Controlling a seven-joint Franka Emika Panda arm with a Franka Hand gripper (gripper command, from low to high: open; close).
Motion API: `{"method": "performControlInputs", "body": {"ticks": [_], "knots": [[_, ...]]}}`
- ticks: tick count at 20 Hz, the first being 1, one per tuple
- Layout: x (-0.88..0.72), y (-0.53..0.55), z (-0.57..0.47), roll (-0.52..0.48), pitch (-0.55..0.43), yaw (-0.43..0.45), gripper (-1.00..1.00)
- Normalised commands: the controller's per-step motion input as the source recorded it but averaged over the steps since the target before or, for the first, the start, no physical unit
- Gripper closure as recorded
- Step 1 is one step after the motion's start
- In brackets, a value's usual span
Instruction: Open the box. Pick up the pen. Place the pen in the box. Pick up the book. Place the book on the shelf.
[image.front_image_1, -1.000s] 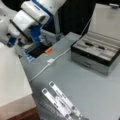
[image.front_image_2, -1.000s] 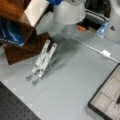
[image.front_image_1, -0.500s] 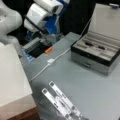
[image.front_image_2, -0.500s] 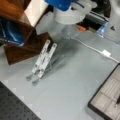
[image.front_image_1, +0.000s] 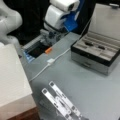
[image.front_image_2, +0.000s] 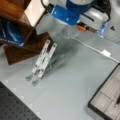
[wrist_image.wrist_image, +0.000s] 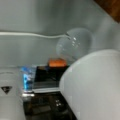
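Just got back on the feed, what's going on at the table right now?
The box sits open at a front view's right, with a dark slim thing that looks like the pen lying in its grey lining. The blue book is inside the wooden shelf at a front view's left. The arm's end effector hangs near the far edge of the table, by an orange piece and a white cable, touching neither box nor book.

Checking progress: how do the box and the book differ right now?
The box lies open on the grey table, dark-rimmed with grey lining; the book is blue with white print, resting inside the brown shelf. Both are rectangular, but the box is deep. The gripper, by the far table edge, touches neither.
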Motion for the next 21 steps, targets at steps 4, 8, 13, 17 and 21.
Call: {"method": "performControlInputs", "body": {"ticks": [4, 8, 13, 17, 21], "knots": [[-0.07, 0.09, -0.22, 0.451, -0.37, -0.158, -1.0], [-0.23, -0.03, -0.31, 0.415, -0.383, -0.095, -1.0], [-0.33, -0.11, -0.25, 0.352, -0.352, -0.027, -1.0], [-0.32, -0.11, -0.18, 0.235, -0.309, 0.019, -1.0], [-0.26, -0.06, -0.16, 0.195, -0.287, 0.059, -1.0]]}}
